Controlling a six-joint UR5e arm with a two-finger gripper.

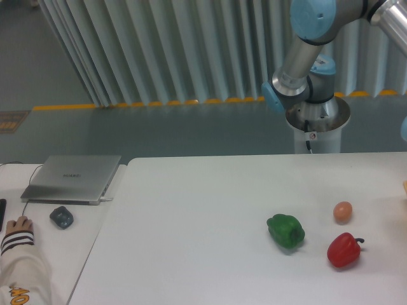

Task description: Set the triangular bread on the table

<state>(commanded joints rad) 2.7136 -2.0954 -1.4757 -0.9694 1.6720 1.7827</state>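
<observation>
Triangular bread (404, 187): only a pale sliver shows at the right frame edge, over the tabletop (203, 216). Green pepper (285, 230), red pepper (343, 250), egg (343, 211) rest on the tabletop's right half. Claw: out of frame, state cannot be told.

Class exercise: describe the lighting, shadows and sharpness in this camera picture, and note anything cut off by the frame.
Camera view: soft, even light, no harsh glare on the table; the green pepper, red pepper and egg cast only faint, short shadows; focus is fairly sharp throughout; the arm runs out of frame top right, so its hand is unseen; a tan sliver at the right edge is cropped.
</observation>
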